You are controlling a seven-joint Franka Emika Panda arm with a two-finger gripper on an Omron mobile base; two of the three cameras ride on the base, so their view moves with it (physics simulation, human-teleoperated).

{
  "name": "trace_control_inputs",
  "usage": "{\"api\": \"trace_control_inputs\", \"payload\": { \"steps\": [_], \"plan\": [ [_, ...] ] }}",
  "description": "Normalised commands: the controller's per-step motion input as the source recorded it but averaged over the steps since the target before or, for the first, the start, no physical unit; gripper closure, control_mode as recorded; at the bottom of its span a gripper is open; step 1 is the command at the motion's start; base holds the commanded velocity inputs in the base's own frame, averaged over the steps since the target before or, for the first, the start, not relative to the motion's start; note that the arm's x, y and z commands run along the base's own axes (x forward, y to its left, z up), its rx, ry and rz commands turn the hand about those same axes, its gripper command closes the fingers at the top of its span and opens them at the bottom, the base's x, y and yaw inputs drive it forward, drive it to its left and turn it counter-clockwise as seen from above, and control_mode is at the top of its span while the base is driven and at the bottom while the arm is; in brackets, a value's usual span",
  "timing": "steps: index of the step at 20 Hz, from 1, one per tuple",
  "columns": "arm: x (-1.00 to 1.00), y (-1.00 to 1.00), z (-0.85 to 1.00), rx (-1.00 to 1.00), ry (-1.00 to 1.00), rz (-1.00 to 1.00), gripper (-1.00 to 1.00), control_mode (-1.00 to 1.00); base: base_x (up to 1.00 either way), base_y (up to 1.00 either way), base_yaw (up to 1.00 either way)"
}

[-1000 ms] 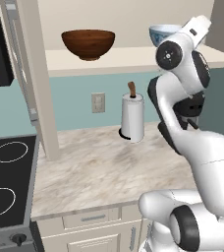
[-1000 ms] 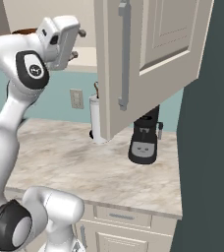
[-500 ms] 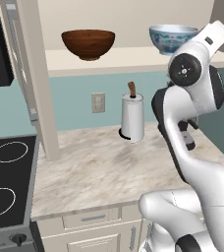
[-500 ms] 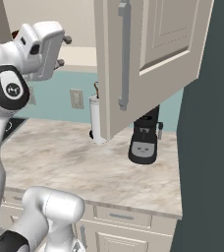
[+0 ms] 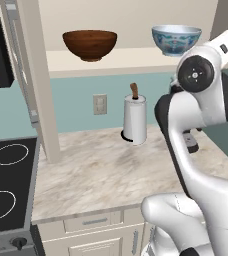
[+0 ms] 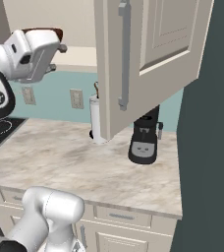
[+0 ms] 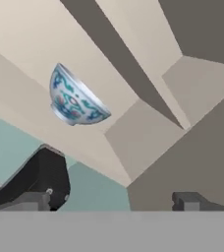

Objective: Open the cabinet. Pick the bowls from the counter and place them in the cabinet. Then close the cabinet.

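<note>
I see white paper-towel holder (image 5: 135, 120), wall outlet (image 5: 100, 104), black stovetop (image 5: 8, 185), black coffee machine (image 6: 145, 138).

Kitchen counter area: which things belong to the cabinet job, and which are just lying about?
Job:
cabinet, doors open
brown bowl, on its shelf
blue-patterned bowl, on its shelf
counter

Lying about:
paper towel holder
coffee machine
stovetop
wall outlet

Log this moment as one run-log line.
stage: closing pending | brown bowl: on shelf | patterned bowl: on shelf | cabinet door: open | end effector: open, empty

Coffee machine (image 6: 144, 140) top behind door (image 6: 148, 54)
</note>
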Motion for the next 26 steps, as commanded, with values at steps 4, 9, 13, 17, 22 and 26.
{"api": "trace_control_inputs", "payload": {
  "steps": [4, 9, 13, 17, 22, 26],
  "plan": [
    [-0.41, 0.0, 0.0, 0.23, 0.0, -0.1, -1.0, -1.0, 0.0, 0.0, 0.0],
    [-0.42, 0.0, 0.0, 0.22, 0.0, -0.1, -1.0, -1.0, 0.0, 0.0, 0.0],
    [-0.5, 0.0, 0.0, 0.2, 0.0, -0.08, -1.0, -1.0, 0.0, 0.0, 0.0],
    [-0.52, 0.0, 0.0, 0.2, 0.0, -0.07, -1.0, -1.0, 0.0, 0.0, 0.0],
    [-0.48, 0.0, 0.0, 0.15, -0.03, -0.04, -1.0, -1.0, 0.0, 0.0, 0.0],
    [-0.36, 0.0, -0.07, 0.05, -0.04, -0.04, -1.0, -1.0, 0.0, 0.0, 0.0]
  ]
}}
